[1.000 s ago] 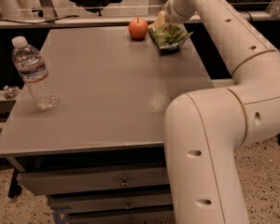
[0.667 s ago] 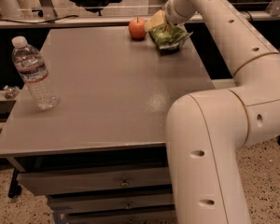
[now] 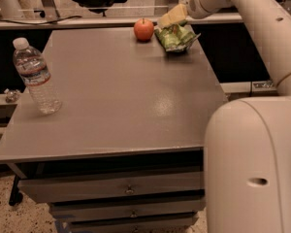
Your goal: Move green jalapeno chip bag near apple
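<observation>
While the apple (image 3: 143, 29) sits where it did a second ago, at the far edge of the grey table (image 3: 121, 101), the gripper (image 3: 172, 16) now appears slightly higher than before. It sits just over the upper left part of the green jalapeno chip bag (image 3: 179, 38) rather than pressed down over it. The bag itself has barely shifted. It lies crinkled at the far right corner of the tabletop, just beside the apple on its right, with a narrow strip of table showing between the two. The gripper's tan tip touches or nearly touches the bag's top edge, and it is open, not gripping the bag. The white arm (image 3: 254, 23) reaches in from the right, and its large near segment fills the lower right of the view as before. The water bottle (image 3: 36, 76) stands unchanged near the left edge, well apart from the apple and bag. Drawers (image 3: 111, 188) show below the tabletop's front.
</observation>
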You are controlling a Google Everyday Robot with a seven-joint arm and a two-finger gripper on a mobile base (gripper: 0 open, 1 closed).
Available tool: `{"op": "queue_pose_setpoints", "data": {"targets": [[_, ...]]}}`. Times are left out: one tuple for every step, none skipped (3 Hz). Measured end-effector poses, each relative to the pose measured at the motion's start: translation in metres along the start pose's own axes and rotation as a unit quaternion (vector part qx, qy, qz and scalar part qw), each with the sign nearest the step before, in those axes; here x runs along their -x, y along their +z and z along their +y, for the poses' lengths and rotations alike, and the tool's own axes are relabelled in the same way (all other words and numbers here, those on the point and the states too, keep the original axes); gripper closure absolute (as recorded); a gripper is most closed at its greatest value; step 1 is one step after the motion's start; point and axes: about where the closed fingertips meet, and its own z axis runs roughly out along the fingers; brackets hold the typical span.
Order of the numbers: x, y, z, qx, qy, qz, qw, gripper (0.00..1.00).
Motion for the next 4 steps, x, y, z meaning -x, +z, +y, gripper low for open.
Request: {"op": "queue_pose_setpoints", "data": {"targets": [[-0.009,-0.055,0.002,0.011,-0.059,-0.044,0.9972,0.0],[-0.049,-0.099,0.013,0.038,-0.099,-0.075,0.9916,0.0],[-0.095,-0.126,0.025,0.087,-0.113,-0.1,0.9847,0.0],[-0.112,-0.155,0.006,0.072,-0.139,-0.115,0.9809,0.0]]}}
